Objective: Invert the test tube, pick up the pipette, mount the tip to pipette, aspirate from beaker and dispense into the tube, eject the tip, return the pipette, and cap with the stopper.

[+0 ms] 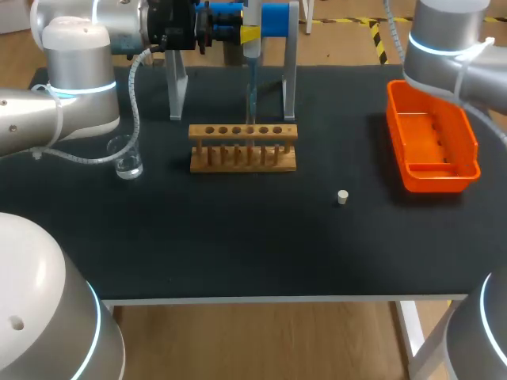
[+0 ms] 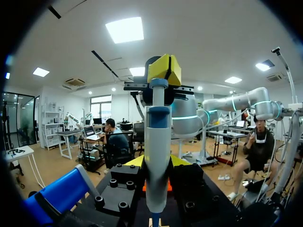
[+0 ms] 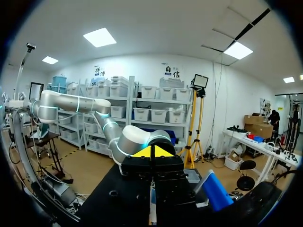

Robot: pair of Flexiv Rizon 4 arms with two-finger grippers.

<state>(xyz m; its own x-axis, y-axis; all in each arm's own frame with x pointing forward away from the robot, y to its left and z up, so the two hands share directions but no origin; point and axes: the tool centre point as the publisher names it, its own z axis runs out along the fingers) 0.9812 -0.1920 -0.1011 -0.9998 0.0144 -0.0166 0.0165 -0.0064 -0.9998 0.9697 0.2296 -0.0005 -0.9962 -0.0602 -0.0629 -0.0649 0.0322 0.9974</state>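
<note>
My left gripper (image 2: 157,163) is shut on the grey-and-blue pipette (image 2: 157,156), held upright at the table's far side. In the head view the pipette (image 1: 252,55) hangs between the stand's legs. Its slim clear lower end reaches down to the holes of the wooden test tube rack (image 1: 243,148). My right gripper (image 3: 151,152) is shut, and in the left wrist view its yellow tips (image 2: 164,68) sit at the pipette's top end. The glass beaker (image 1: 127,158) stands left of the rack. The small pale stopper (image 1: 342,197) lies on the mat, to the right and nearer the front.
An orange tray (image 1: 467,150) lies at the right side of the black mat. The grey pipette stand (image 1: 289,79) with blue holders (image 1: 276,20) stands behind the rack. My left arm's cable (image 1: 135,103) loops down near the beaker.
</note>
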